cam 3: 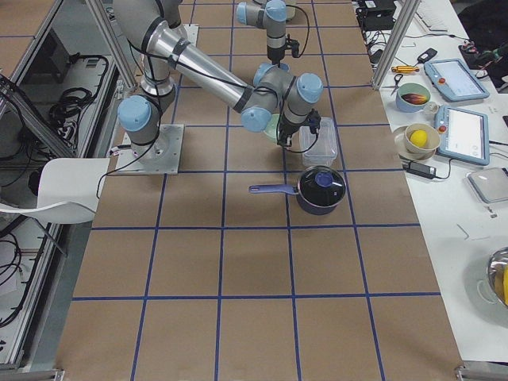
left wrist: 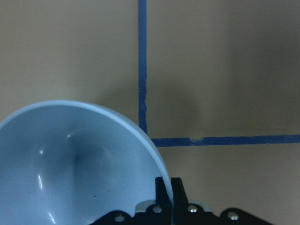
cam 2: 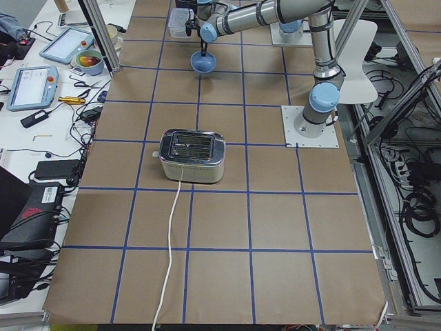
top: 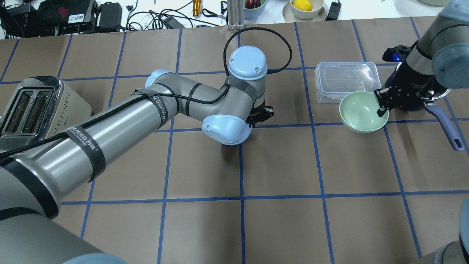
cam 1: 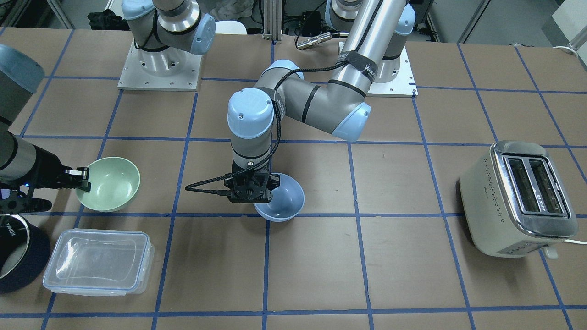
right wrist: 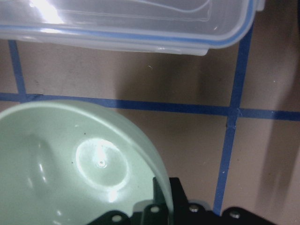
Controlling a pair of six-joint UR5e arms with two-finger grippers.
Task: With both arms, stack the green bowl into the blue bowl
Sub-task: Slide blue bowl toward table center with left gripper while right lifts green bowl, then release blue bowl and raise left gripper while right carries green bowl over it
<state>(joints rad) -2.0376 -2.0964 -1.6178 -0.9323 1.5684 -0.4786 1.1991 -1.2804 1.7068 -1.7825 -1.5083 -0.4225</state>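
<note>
My left gripper (cam 1: 273, 181) is shut on the rim of the blue bowl (cam 1: 282, 199) near the table's middle. The bowl hangs tilted, seemingly a little off the paper. The left wrist view shows the fingers (left wrist: 177, 188) pinching the blue bowl's (left wrist: 70, 164) edge. My right gripper (cam 1: 84, 179) is shut on the rim of the green bowl (cam 1: 110, 183), which is also tilted. In the overhead view the green bowl (top: 361, 112) sits beside the right gripper (top: 381, 106), and the left arm hides the blue bowl. The two bowls are about two grid squares apart.
A clear plastic container (cam 1: 98, 261) lies just beyond the green bowl, and a dark blue saucepan (top: 439, 106) with a handle stands under the right arm. A cream toaster (cam 1: 518, 197) stands at the robot's far left. The table is brown paper with a blue tape grid.
</note>
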